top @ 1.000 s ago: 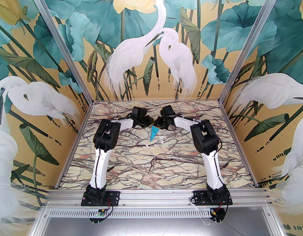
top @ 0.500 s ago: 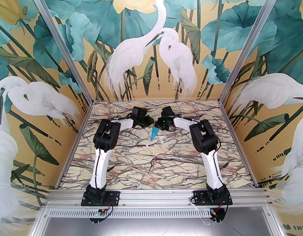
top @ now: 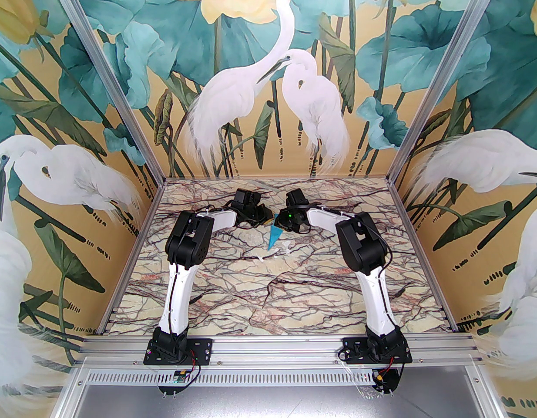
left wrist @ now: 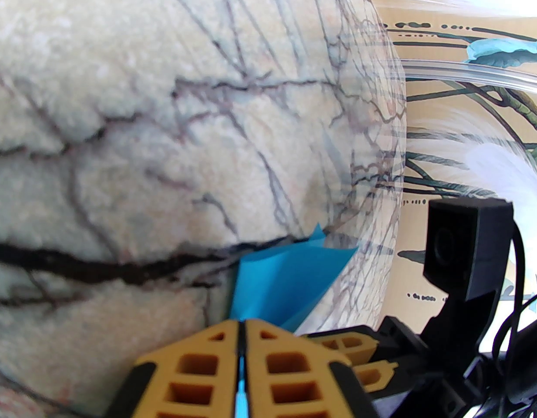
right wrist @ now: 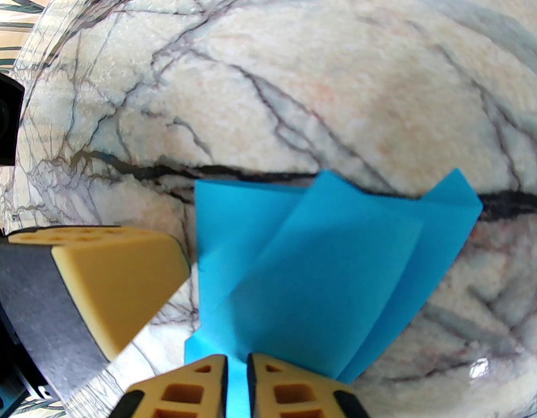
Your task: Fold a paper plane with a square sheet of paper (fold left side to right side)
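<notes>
Since the earlier frame our right wrist (top: pixel 293 217) has turned a little, so a green light (top: pixel 290 214) now shows on it; the paper's tip has stayed where it was. Our left jaws are pressed together on a thin edge of the bright cyan-blue, creased paper plane (left wrist: pixel 286 277), their yellow fingers (left wrist: pixel 268 364) nearly touching. Our right jaws pinch the same plane from the opposite side, with a strip of blue between their yellow fingers (right wrist: pixel 290 390). Beyond both grips the tail fans out in several folded layers. Seen from above, the plane points toward us, its narrow tip down by the veined, marble-patterned surface (top: pixel 268 294), near small white scraps (top: pixel 286 247), in the far middle between both arms.
</notes>
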Robot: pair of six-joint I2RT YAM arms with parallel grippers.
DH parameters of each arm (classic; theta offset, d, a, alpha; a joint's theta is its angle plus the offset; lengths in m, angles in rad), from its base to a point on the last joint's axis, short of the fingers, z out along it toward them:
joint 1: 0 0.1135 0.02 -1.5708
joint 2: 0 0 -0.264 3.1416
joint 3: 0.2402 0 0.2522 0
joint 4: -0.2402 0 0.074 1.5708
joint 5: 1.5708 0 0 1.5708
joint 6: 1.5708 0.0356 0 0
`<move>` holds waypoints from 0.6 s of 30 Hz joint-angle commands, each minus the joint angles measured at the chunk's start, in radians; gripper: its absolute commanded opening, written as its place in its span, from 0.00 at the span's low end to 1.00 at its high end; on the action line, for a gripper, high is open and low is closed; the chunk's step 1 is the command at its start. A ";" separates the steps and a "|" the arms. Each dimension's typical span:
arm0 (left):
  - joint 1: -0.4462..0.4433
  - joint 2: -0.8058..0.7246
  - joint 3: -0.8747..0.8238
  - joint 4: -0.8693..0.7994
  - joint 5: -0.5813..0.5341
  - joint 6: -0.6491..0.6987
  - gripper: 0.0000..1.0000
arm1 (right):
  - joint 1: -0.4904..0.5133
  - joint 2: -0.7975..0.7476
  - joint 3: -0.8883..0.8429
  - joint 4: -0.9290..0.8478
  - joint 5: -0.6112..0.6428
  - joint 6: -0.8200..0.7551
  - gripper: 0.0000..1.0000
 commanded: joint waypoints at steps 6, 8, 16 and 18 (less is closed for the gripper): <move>-0.016 0.023 -0.018 -0.073 -0.038 0.020 0.11 | 0.001 -0.029 -0.070 -0.022 0.003 -0.023 0.16; -0.016 -0.009 -0.036 -0.055 -0.033 0.019 0.11 | 0.001 -0.032 -0.073 -0.010 -0.009 -0.028 0.16; -0.015 -0.238 -0.221 0.008 0.027 0.013 0.13 | -0.002 -0.015 -0.050 -0.026 -0.010 -0.038 0.16; -0.028 -0.285 -0.283 0.040 0.056 -0.009 0.13 | -0.002 -0.008 -0.045 -0.025 -0.011 -0.035 0.15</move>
